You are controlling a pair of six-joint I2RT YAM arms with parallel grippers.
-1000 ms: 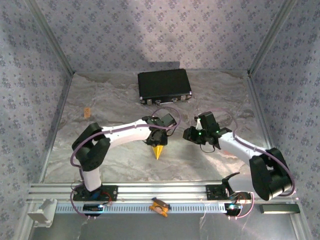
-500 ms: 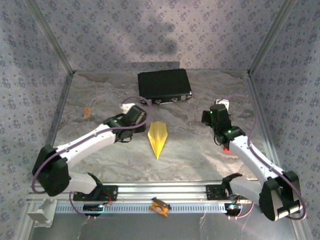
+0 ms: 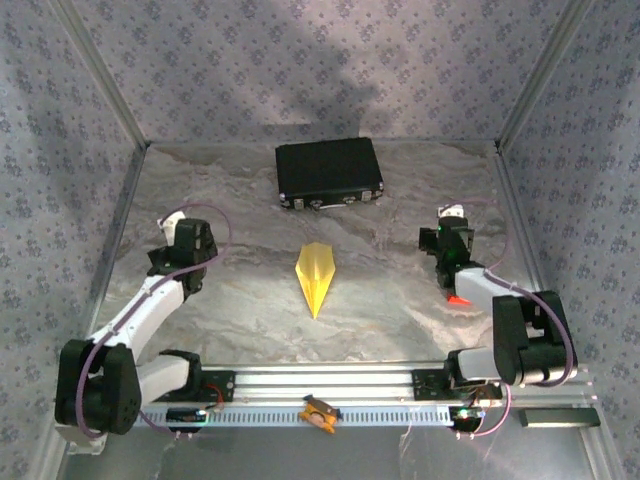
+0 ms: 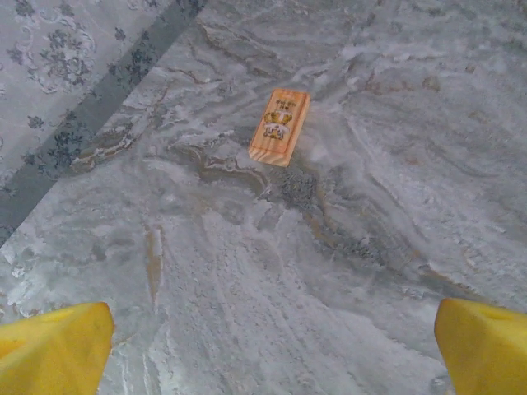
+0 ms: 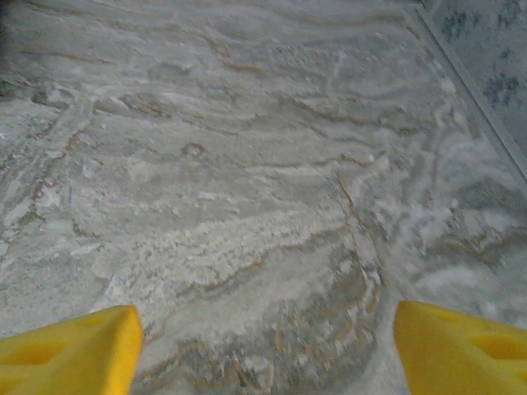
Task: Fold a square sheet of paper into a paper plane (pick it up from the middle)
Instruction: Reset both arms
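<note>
Marbled tabletop (image 3: 400,300): the paper plane (image 3: 316,279) lies at centre, nose toward the arm bases, well apart from left gripper (image 3: 185,240) and right gripper (image 3: 450,238). Both arms bent outward; jaws wide, empty.

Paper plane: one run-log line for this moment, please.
paper plane: folded, flat on table, nose toward near edge | left gripper: open, empty, wooden block ahead | right gripper: open, empty

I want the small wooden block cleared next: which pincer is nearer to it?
Left. The left pincer hangs right by the wooden block, which lies just ahead of it; the right pincer is across the table, past the paper plane.
</note>
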